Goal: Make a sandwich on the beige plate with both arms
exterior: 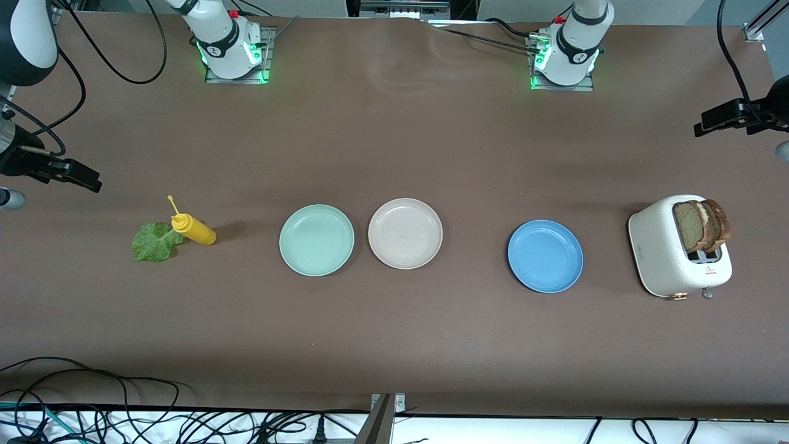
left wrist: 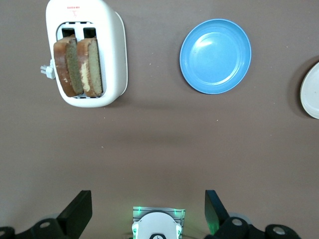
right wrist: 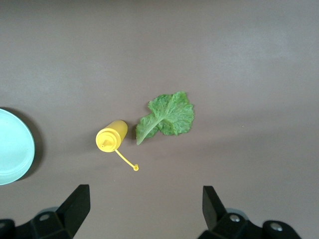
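Two brown bread slices (exterior: 703, 223) stand upright in the slots of a white toaster (exterior: 662, 259) at the left arm's end of the table; they also show in the left wrist view (left wrist: 79, 67). A ruffled green lettuce leaf (exterior: 154, 242) lies flat at the right arm's end, also in the right wrist view (right wrist: 167, 117). The beige plate (exterior: 405, 233) sits bare at mid-table; its edge shows in the left wrist view (left wrist: 311, 92). My left gripper (left wrist: 147, 199) is open and empty, high over bare table. My right gripper (right wrist: 144, 195) is open and empty, high over the table by the lettuce.
A mint green plate (exterior: 316, 239) sits beside the beige plate toward the right arm's end. A blue plate (exterior: 545, 255) lies between the beige plate and the toaster. A yellow squeeze bottle (exterior: 194, 229) stands upright beside the lettuce. Cables run along the table's near edge.
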`<state>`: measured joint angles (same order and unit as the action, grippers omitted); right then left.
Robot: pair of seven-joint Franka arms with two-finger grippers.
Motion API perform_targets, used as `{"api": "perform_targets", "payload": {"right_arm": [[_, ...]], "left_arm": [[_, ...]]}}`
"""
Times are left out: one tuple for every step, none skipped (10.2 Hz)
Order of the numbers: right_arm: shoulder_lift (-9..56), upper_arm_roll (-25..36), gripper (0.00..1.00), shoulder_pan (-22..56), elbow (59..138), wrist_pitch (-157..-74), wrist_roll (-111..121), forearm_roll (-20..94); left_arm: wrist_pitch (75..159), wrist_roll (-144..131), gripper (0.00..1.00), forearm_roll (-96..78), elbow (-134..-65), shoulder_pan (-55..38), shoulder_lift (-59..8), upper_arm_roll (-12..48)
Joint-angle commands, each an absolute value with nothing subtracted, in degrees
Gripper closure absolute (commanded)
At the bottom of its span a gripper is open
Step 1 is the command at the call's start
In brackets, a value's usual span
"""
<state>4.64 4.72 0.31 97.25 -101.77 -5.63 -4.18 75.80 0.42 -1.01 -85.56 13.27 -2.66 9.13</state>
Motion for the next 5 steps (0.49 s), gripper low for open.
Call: {"api": "perform_targets", "payload": {"right_arm": [[5.2,4.6,0.0,0.4,95.9,-100.9,-5.1,-4.3],[5.4,4.6,0.0,0.4,95.5,-100.9,-5.3,-4.1],[5.9,4.6,0.0,0.4,95.0,-100.8,-5.2,-4.1],[6.1,4.6,0.0,0.5,94.7,-100.6,-5.2,-4.0],[6.2,4.6,0.0,0.4,94.7,-100.5,-5.3,-3.2]], "left_arm": [[77.1,0.4,0.0,3.1,-86.0,4.5,-1.1,3.6],[78.6,0.4,0.0,3.1,-87.0,4.0,-0.8,3.3],[81.4,0.3,0.0,3.0,-88.9,2.7,0.5,2.6],[84.2,0.3,0.0,2.5,-91.2,1.9,1.9,1.4],[85.2,0.3,0.0,2.1,-93.8,1.8,3.6,1.3]]}}
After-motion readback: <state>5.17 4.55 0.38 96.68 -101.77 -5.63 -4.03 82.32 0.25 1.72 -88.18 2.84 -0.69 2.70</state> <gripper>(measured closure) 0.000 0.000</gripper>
